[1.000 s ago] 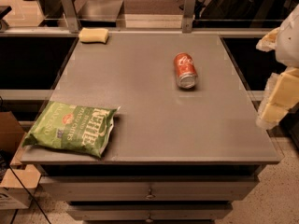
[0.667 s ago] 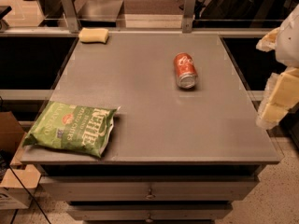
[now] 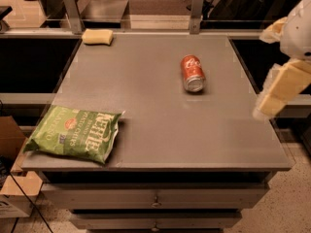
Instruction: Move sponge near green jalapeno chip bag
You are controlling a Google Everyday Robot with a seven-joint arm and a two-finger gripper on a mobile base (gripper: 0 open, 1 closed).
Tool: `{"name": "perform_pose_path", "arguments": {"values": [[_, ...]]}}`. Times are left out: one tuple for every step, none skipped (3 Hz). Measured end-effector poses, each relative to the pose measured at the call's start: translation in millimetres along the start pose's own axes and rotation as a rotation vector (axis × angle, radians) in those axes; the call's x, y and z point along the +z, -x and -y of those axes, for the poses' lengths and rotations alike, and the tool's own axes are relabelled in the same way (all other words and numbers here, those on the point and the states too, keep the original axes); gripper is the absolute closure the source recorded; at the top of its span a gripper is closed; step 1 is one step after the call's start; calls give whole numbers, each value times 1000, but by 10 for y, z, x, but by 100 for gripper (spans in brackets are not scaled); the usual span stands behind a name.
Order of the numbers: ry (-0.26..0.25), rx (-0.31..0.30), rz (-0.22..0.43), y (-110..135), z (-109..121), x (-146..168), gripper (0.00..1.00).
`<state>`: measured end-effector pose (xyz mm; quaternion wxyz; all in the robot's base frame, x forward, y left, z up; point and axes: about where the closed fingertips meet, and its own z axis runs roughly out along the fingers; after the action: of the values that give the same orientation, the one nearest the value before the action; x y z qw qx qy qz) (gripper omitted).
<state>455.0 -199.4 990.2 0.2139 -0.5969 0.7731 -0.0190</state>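
The pale-yellow sponge (image 3: 97,36) lies at the far left corner of the grey table (image 3: 160,125), by the back rail. The green jalapeno chip bag (image 3: 75,133) lies flat at the near left corner, its left end slightly over the table edge. My gripper (image 3: 281,87) hangs at the right edge of the view, just past the table's right side, far from both the sponge and the bag. It holds nothing that I can see.
A red soda can (image 3: 192,73) lies on its side right of the table's middle. A metal rail with two posts (image 3: 196,5) runs along the back edge. A cardboard box (image 3: 10,178) stands on the floor at the left.
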Motion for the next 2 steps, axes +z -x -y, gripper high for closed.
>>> {"name": "perform_pose_path", "arguments": {"values": [[-26,-21,225,521,244,48,0],[-26,-52,386,1051,455,137,0]]}}
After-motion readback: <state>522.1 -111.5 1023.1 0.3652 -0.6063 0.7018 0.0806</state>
